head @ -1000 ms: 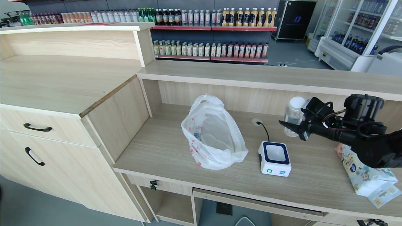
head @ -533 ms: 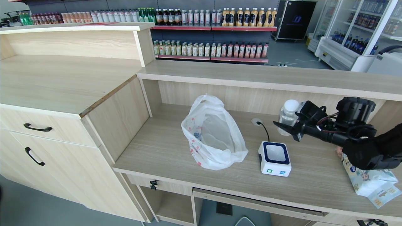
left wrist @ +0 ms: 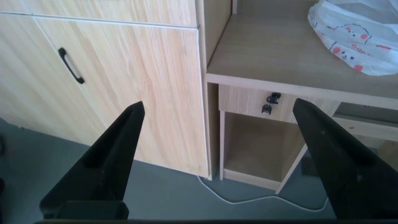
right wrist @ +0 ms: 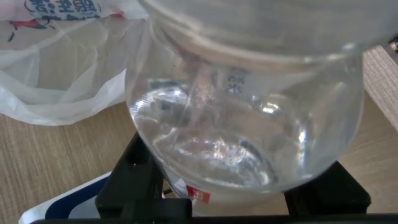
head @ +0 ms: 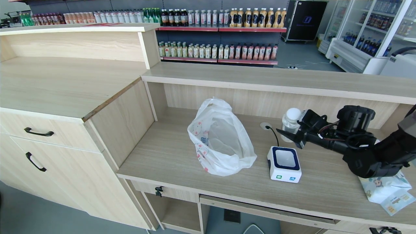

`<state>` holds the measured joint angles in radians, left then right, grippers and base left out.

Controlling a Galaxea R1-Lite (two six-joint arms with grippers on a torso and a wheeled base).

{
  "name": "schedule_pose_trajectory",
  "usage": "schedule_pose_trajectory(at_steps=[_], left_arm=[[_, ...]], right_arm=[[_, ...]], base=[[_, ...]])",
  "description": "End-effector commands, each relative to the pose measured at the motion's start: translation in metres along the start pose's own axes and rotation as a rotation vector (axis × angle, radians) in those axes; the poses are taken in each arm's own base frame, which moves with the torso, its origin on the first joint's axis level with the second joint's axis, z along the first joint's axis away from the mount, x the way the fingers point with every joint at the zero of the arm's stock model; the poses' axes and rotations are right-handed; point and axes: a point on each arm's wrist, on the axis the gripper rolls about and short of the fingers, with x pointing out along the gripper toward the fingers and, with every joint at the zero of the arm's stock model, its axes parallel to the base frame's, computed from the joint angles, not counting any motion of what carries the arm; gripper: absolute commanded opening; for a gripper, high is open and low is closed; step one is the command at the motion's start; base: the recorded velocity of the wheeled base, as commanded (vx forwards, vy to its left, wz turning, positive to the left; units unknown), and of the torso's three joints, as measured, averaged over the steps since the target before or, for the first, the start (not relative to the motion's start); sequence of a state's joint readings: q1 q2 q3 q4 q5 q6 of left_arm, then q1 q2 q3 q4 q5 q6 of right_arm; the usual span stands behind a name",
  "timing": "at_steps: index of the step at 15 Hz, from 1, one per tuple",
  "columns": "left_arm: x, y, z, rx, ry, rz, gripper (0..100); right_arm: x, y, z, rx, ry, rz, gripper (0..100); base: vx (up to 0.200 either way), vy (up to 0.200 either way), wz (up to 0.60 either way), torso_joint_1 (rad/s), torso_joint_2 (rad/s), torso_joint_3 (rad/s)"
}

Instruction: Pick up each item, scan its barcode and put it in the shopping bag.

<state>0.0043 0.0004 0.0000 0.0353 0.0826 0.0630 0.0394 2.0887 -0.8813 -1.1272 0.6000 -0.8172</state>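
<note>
The right gripper is closed tight on a clear bottle, up over the tabletop near its back edge, just behind the scanner. The shopping bag sits toward the left edge. The left gripper is wide open and holds nothing.

A pale wood counter with a raised ledge stands beside a taller cabinet with black handles. Behind, red-edged shelves carry rows of drinks; glass-door fridges and a black case stand at right on a grey floor
</note>
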Motion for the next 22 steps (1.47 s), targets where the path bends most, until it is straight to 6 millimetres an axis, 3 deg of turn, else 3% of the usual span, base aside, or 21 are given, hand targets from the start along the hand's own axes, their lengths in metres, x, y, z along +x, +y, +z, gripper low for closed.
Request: schedule_pose_trajectory(at_steps=[1, 18, 20, 22], left_arm=[[0.0, 0.0, 0.0, 0.0, 0.0, 0.001, 100], [0.0, 0.0, 0.0, 0.0, 0.0, 0.001, 100], [0.0, 0.0, 0.0, 0.0, 0.0, 0.001, 100], [0.0, 0.0, 0.0, 0.0, 0.0, 0.001, 100]], right_arm=[[0.003, 0.003, -0.006, 0.007, 0.006, 0.009, 0], [0.003, -0.001, 0.001, -0.032, -0.013, 0.023, 0], [-0.006, -0.009, 0.016, -0.014, 0.005, 0.034, 0], [-0.058, -0.034, 0.066, 0.096, 0.088, 0.044, 0]], base=[[0.0, 0.0, 0.0, 0.0, 0.0, 0.0], [0.0, 0.0, 0.0, 0.0, 0.0, 0.0], [0.0, 0.0, 0.0, 0.0, 0.0, 0.0], [0.0, 0.0, 0.0, 0.0, 0.0, 0.0]])
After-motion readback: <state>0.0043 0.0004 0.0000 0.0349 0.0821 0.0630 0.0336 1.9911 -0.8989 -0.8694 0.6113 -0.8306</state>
